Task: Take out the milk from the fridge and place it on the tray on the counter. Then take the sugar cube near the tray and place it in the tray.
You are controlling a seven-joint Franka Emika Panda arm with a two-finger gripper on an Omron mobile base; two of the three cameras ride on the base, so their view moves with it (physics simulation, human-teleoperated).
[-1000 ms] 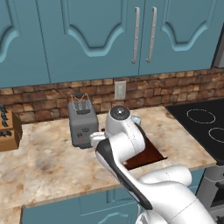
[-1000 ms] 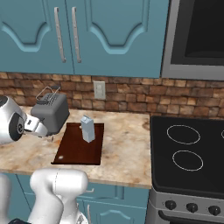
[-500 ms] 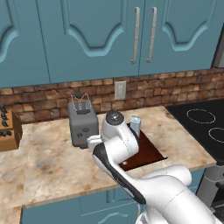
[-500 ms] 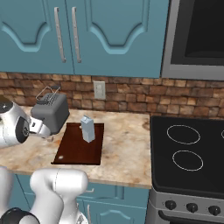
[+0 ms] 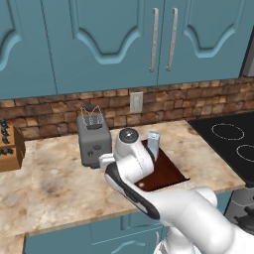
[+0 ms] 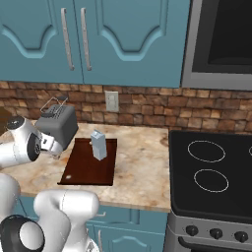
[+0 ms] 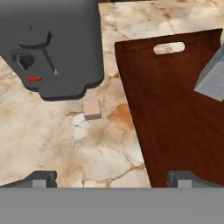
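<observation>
The pale grey-blue milk stands upright on the dark brown tray on the marbled counter. In the hand view the milk is at the right edge and the tray shows its slot handle at the top. The small pale sugar cube lies on the stone between the toaster and the tray's left edge. My gripper hovers open above the counter just short of the cube, nothing between its fingers. The fridge is out of view.
The grey toaster stands close to the left of the tray, right beside my hand. A knife block sits at the far left. The black stovetop lies to the right. Teal cabinets hang above the brick wall.
My wrist has swung left and down toward the gap between toaster and tray, uncovering the milk in the left base view. The milk and tray have not moved, and the jaws stay open.
</observation>
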